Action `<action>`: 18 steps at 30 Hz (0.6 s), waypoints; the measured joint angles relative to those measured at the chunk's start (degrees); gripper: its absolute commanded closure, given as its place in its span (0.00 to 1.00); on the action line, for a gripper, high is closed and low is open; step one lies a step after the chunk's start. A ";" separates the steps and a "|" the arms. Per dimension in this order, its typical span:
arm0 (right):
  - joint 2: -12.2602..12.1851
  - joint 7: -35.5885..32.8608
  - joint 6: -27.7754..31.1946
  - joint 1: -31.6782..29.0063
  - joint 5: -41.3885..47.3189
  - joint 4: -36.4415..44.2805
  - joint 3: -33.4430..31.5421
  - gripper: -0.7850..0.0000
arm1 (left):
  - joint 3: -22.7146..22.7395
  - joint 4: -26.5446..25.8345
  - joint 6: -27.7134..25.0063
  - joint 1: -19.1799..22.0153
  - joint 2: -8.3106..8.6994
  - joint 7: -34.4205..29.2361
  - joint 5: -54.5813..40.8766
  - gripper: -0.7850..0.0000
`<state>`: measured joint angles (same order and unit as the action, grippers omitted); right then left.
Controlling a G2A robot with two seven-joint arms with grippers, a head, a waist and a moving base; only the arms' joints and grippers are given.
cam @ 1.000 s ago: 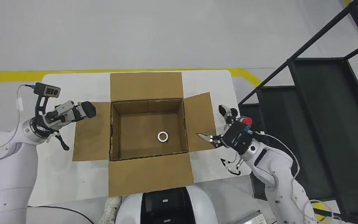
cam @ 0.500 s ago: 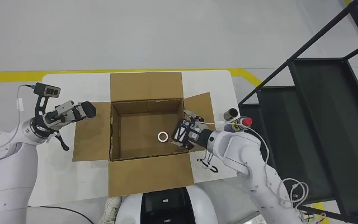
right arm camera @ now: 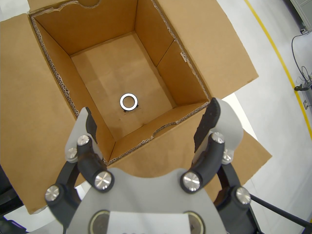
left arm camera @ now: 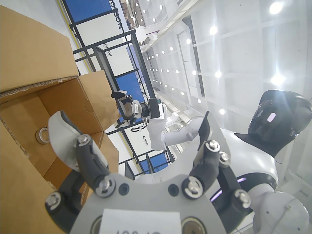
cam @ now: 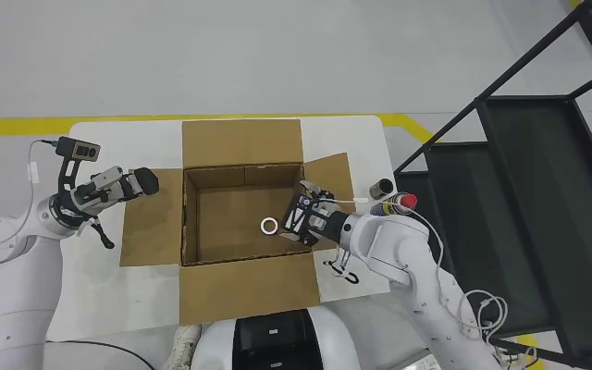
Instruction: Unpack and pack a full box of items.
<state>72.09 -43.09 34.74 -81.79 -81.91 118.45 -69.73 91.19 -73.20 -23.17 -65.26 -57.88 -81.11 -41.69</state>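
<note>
Right jaws first: spread wide and holding nothing. In the right wrist view one fingertip hangs over the box's inside corner and the other over the right flap. From above, the right arm has them poised at the right wall of the cardboard box. Whether they touch the cardboard, I cannot tell.

Over to the left jaws: also wide apart and empty, sitting at the outer far edge of the left flap, well away from the opening.

The box stands in the middle of the white desk with all four flaps folded out flat. Inside there's one item, a small white ring lying flat on the floor of the box, toward the near right part. The left wrist view catches that ring low inside the box, partly behind a fingertip.

Writing now: each wrist plate carries a white label, cut off at the edge of the view. Blue and white panels with dark lettering line the hall behind.

At the desk's right edge, a can with a red cap lies beside a grey-topped cylinder. Both are small and partly hidden behind the right arm, so their kind is hard to make out. A black metal frame stands right of the desk.
</note>
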 measured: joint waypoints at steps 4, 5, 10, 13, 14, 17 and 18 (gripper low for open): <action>0.69 -5.67 -3.10 3.41 -1.41 -0.36 5.44 0.00 | 0.00 0.00 0.00 0.00 0.00 0.00 0.00 0.00; 1.00 -8.22 -4.41 4.84 -0.79 -1.27 7.12 0.00 | 0.00 0.00 0.00 0.00 0.00 0.00 0.00 0.00; 2.49 -20.37 -9.00 12.03 4.16 -6.52 12.93 0.00 | 0.00 0.00 0.00 0.00 0.00 0.00 0.00 0.00; 3.24 -25.60 -9.75 16.45 8.85 -10.60 14.94 0.00 | 0.00 0.00 0.00 0.00 0.00 0.00 0.00 0.00; 3.33 -26.47 -9.64 17.27 9.77 -11.19 15.21 0.00 | 0.00 0.00 0.00 0.00 0.00 0.00 0.00 0.00; 3.32 -26.50 -9.57 17.27 9.79 -11.18 15.20 0.00 | 0.00 0.00 0.00 0.00 0.00 0.00 0.00 0.00; 3.32 -26.46 -9.57 17.24 9.75 -11.15 15.19 0.00 | 0.00 0.00 0.00 0.00 0.00 0.00 0.00 0.00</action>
<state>75.41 -69.56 25.17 -64.55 -72.16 107.30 -54.54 91.19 -73.20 -23.17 -65.26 -57.88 -81.11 -41.69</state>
